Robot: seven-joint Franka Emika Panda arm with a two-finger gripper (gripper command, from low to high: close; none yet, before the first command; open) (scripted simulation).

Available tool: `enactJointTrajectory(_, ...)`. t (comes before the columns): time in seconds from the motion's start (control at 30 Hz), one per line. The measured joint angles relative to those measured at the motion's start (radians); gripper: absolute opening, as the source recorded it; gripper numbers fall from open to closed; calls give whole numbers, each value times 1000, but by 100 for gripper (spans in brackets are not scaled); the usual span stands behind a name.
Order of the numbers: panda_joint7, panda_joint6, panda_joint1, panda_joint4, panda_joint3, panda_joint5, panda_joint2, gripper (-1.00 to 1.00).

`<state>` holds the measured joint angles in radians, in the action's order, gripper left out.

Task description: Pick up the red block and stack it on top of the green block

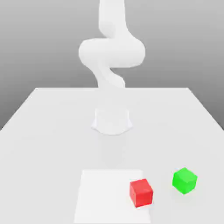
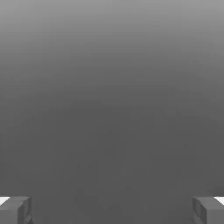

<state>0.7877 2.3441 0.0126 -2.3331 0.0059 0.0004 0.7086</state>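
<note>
The red block (image 1: 141,192) rests on the white table (image 1: 52,131) near its front edge, on the corner of a paler square patch (image 1: 105,197). The green block (image 1: 184,180) sits a short way off toward the exterior view's right, apart from the red one and slightly farther back. In the hand view my gripper (image 2: 112,210) is open, its two grey fingertips (image 2: 15,210) spread wide with nothing between them, against plain grey background. Neither block appears in the hand view.
The white arm (image 1: 111,52) rises from its base (image 1: 112,120) at the table's middle and curves up past the top of the exterior view. The table's edges run along the back and both sides.
</note>
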Motion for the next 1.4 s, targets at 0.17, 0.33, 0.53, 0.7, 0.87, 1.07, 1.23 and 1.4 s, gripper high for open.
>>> enactJointTrajectory(0.17, -26, 90, 24, -68, 14, 1, -187, 0)
enactJointTrajectory(0.33, -49, 178, 47, -134, 30, 1, -369, 0)
enactJointTrajectory(0.53, -74, 283, 71, -212, 52, -4, -586, 0)
enactJointTrajectory(0.7, -89, 371, 99, -278, 66, -17, -768, 0)
enactJointTrajectory(0.87, -73, 506, 113, -276, 50, -47, -949, 0)
enactJointTrajectory(1.07, -65, 560, 121, -267, 40, -58, -1013, -100)
enactJointTrajectory(1.23, -70, 517, 115, -275, 48, -50, -962, -100)
enactJointTrajectory(1.4, -137, 389, 130, -297, 93, -22, -812, -100)
